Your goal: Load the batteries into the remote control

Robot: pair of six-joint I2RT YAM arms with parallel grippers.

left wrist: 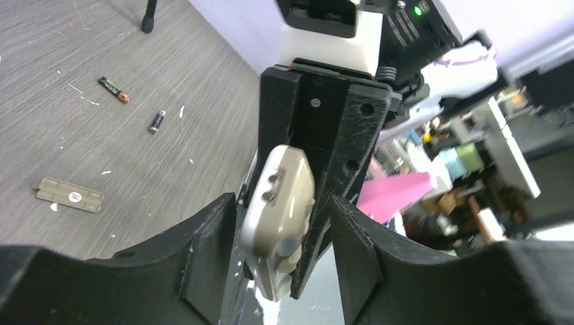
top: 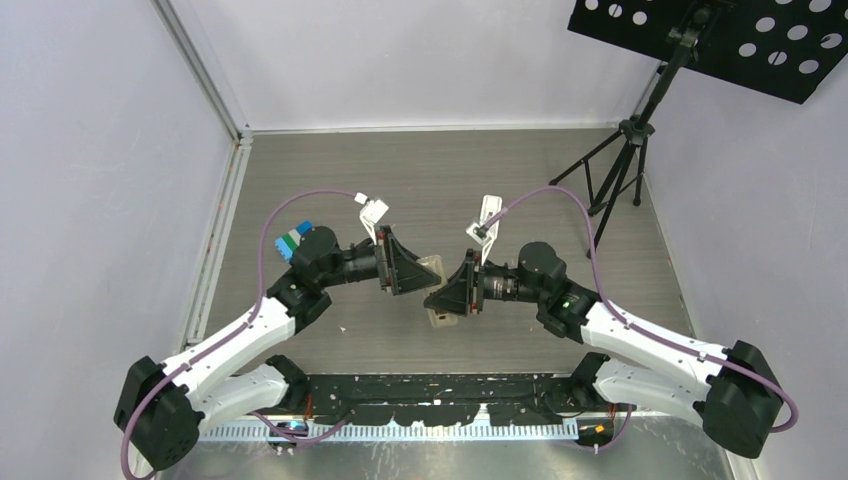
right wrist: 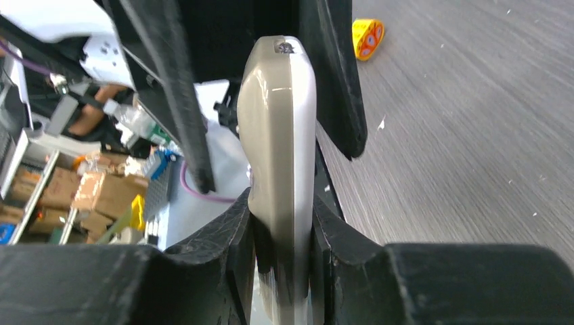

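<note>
White remote control (right wrist: 277,156) hangs clamped edge-on by the right gripper (right wrist: 283,227); left gripper (left wrist: 284,206) spread loose around it, likely a handover; batteries (left wrist: 113,89) lie on desk (left wrist: 81,149), its ten o'clock

Left end effector (top: 412,268) and right end effector (top: 448,296) meet nose to nose mid-bench over white-and-beige slim plastic remote control (right wrist: 277,122), no passage between. Black tripod stand (top: 622,165) blocks far right. Two slim dark batteries (left wrist: 113,89), flat grey-tan bar (left wrist: 70,194) litter grey wood-grain bench (top: 300,180); far left open.
</note>
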